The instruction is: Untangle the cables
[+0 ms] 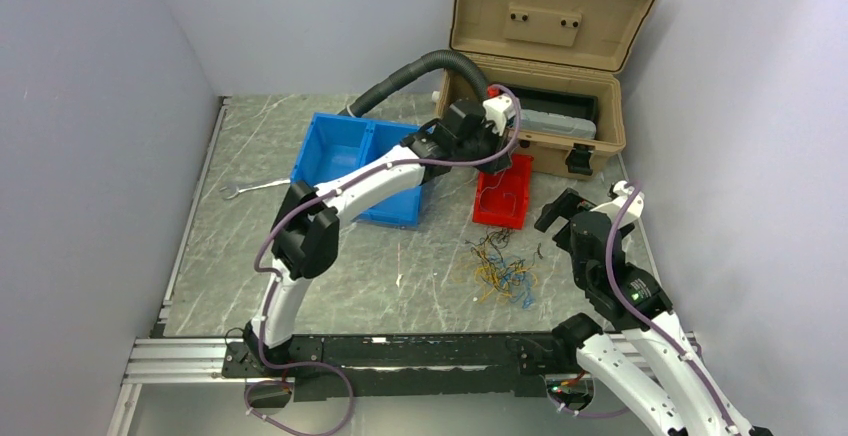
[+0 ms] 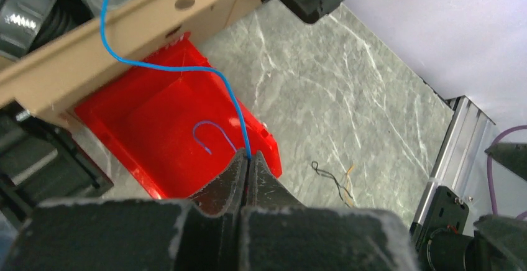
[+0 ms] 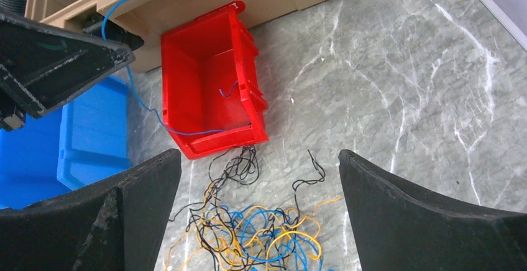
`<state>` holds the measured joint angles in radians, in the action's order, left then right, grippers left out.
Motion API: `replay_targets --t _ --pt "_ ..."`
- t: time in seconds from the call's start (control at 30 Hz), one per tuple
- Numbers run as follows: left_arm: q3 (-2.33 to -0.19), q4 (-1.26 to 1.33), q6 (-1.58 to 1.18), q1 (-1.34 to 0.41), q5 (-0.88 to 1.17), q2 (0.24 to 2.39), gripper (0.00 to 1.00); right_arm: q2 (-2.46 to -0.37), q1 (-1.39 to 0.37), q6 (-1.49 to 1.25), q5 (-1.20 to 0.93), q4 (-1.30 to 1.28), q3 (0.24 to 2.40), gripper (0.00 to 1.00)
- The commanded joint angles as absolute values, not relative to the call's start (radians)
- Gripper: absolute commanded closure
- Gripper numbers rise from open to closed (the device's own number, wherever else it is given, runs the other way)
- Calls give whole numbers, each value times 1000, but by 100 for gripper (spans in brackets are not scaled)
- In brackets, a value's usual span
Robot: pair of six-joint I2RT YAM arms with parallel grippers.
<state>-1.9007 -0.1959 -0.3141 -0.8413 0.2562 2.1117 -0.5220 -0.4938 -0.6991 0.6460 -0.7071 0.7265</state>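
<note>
The cables (image 1: 503, 271) lie as a tangle of thin yellow-orange, blue and black wires on the table. In the right wrist view the cables (image 3: 267, 227) sit just below and between my open fingers. My right gripper (image 3: 260, 154) hangs over them holding nothing, and it shows from above too, as the right gripper (image 1: 562, 214). My left gripper (image 2: 248, 157) is shut on one blue cable (image 2: 180, 68) above the red bin (image 2: 118, 125). That cable arcs up past the case edge. From the right wrist, the blue cable (image 3: 133, 94) drapes across the red bin (image 3: 180, 59). A short blue piece (image 2: 208, 128) lies inside the bin.
A blue bin (image 1: 355, 156) stands left of the red bin (image 1: 505, 196). An open tan case (image 1: 540, 46) is at the back, with a grey hose (image 1: 410, 71) running into it. A wrench (image 1: 250, 189) lies at the left. Loose black and orange wire (image 2: 335, 181) ends stick out from the tangle.
</note>
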Motion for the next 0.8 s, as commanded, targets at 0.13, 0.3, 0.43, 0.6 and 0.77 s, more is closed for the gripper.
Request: replay_targets --t 0.13,0.3,0.43,0.6,0.77 --pt "-2167 -542 -189 -843 252 2230 100 -542 -491 -673 629 -678 759 1" --pt "-2001 -559 -157 -842 254 2177 100 -528 -492 -682 615 -668 764 2" --pt "-2016 -647 -122 -842 299 2214 100 -547 -491 -688 607 -669 776 2" --pt "-2088 -705 -108 -843 271 2276 100 -557 -490 -693 594 -658 765 1" --pt "-2202 -772 -108 -843 244 2323 91 -580 -490 -685 596 -662 781 1"
